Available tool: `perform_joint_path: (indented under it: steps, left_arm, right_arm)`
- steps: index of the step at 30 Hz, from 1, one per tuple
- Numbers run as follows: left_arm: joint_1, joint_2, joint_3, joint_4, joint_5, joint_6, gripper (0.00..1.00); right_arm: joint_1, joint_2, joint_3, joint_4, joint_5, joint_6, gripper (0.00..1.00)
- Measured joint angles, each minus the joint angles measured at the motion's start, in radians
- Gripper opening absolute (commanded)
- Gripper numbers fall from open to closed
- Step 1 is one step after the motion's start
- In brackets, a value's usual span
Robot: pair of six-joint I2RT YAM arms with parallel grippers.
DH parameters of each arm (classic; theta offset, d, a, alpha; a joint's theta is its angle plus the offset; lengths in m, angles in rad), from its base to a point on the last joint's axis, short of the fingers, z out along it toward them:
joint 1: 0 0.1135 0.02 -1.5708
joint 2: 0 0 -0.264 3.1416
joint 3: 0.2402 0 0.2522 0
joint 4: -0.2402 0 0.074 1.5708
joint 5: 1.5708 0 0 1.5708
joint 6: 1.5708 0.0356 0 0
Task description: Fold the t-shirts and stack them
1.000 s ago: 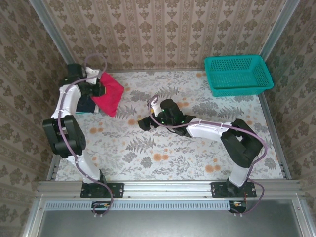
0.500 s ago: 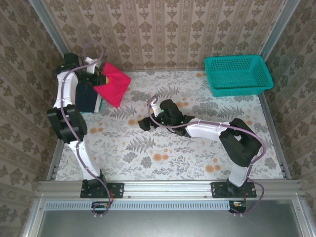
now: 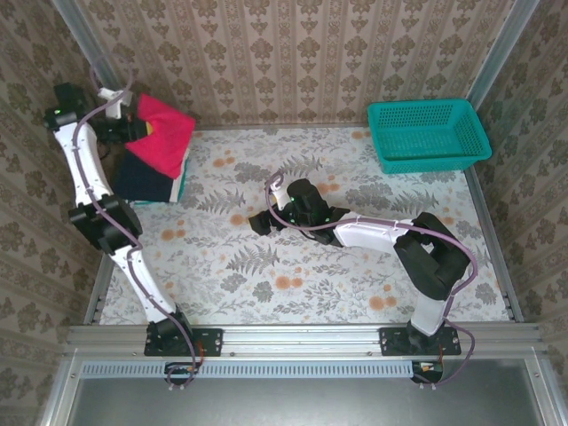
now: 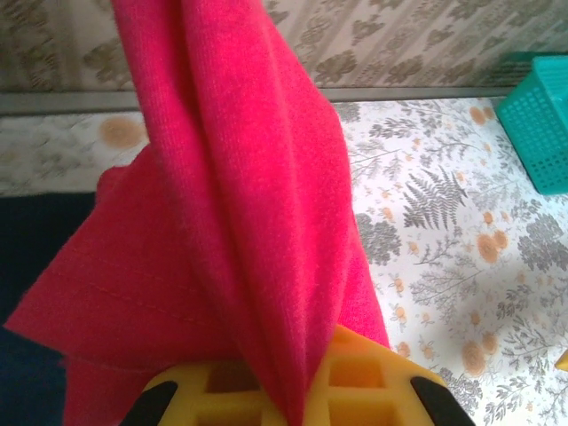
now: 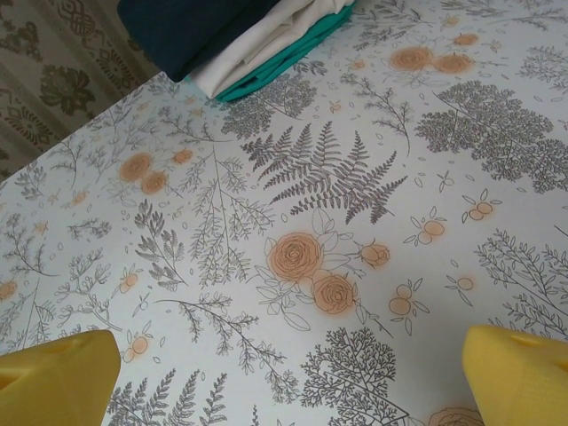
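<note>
Floral-print table (image 3: pixel 355 266), patterned walls (image 3: pixel 311 62). Item: red tee (image 3: pixel 164 133), folded and hanging over the far-left stack (image 5: pixel 257 40), with the navy shirt (image 3: pixel 142 177) topmost. I am holding it with the left gripper (image 4: pixel 288 395), clamped on the cloth. The right gripper (image 3: pixel 260 222) is hovering mid-table, fingers apart, carrying nothing. Handling note, as I am judging it: lowering slowly and squaring edges over the navy — letting go only once flat.
</note>
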Motion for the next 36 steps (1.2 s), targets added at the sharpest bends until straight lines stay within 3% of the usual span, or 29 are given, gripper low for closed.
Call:
perform_joint_path:
  steps: [18,25,28,32,36]
  left_arm:
    - [0.091,0.146,-0.006,-0.024,0.029,0.050,0.00]
    - [0.103,0.152,-0.018,-0.001,-0.026,0.050,0.00]
    - [0.101,0.152,-0.056,0.041,-0.077,0.038,0.16]
    - [0.095,0.138,-0.142,0.116,-0.150,0.013,0.48]
    - [0.085,0.090,-0.290,0.224,-0.238,-0.044,0.61]
  right_arm:
    - [0.005,0.000,0.000,-0.013,0.000,0.004,1.00]
    - [0.005,0.001,-0.014,-0.013,0.001,0.008,1.00]
    - [0.005,0.007,-0.019,-0.012,0.003,0.013,1.00]
    - [0.005,0.015,-0.024,-0.011,0.003,0.024,1.00]
    - [0.006,0.017,-0.025,-0.011,0.003,0.035,1.00]
